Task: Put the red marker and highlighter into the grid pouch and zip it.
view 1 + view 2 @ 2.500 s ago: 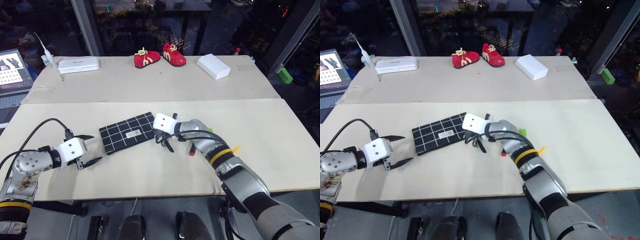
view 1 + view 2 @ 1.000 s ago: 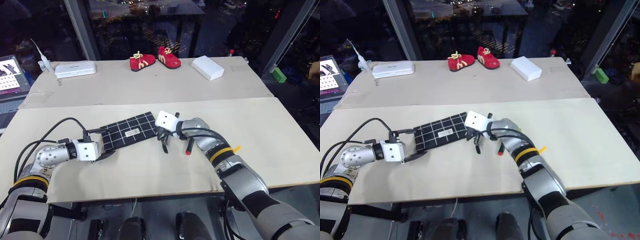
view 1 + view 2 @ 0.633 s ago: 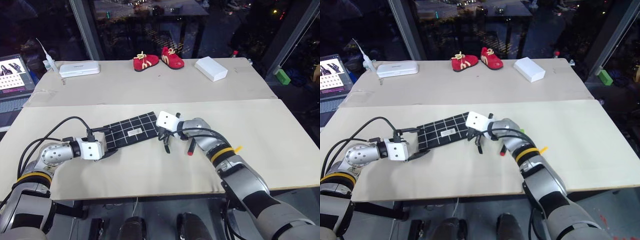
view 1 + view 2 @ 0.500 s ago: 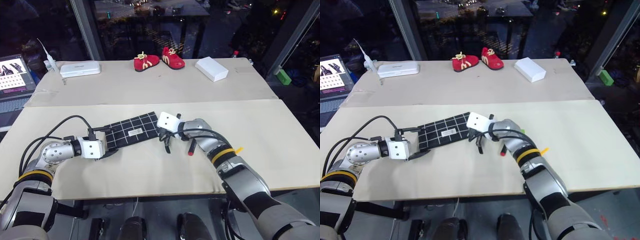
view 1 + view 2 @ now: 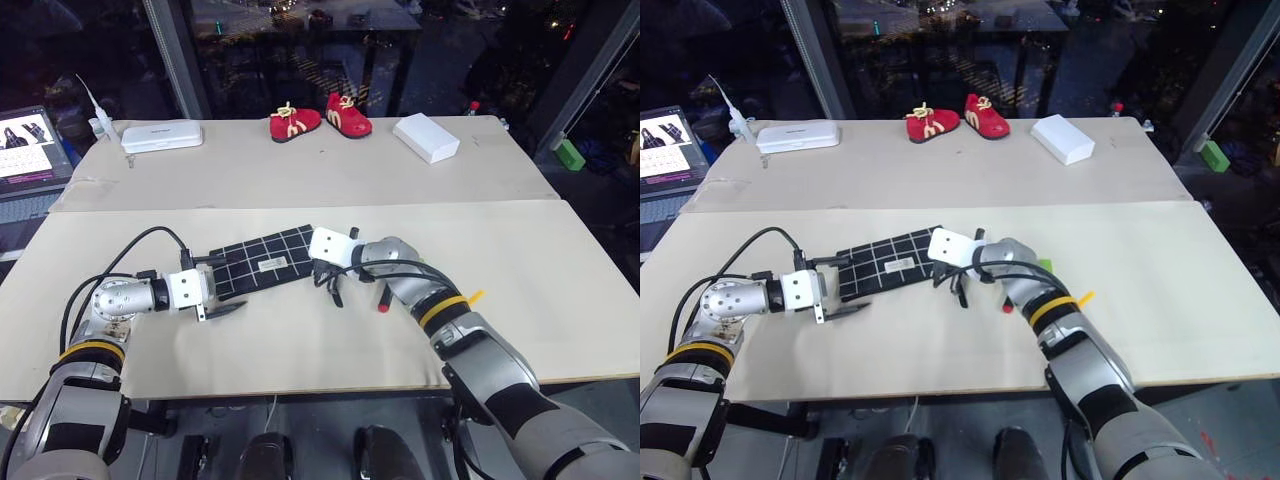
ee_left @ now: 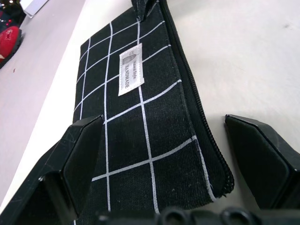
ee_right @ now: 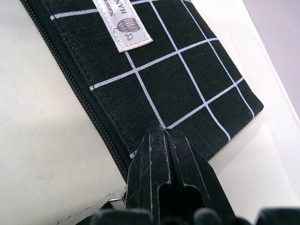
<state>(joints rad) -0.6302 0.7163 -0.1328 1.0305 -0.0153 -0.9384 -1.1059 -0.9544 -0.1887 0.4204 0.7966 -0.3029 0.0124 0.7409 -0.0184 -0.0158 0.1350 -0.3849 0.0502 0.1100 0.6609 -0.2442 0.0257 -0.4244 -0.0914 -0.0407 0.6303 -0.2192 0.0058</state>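
Grid pouch (image 5: pixel 262 264) flat on table, long axis running between both grippers. Left gripper (image 6: pixel 164 154) spread wide, straddling its near end, grasping nothing. Right gripper (image 7: pixel 164 154) clenched at the zipper-pull end. Red marker (image 5: pixel 384 298) beside right forearm.

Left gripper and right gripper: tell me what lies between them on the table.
The grid pouch lies between them, seen in the eye views. The left gripper is open around its near end; the right gripper is shut at its far end.
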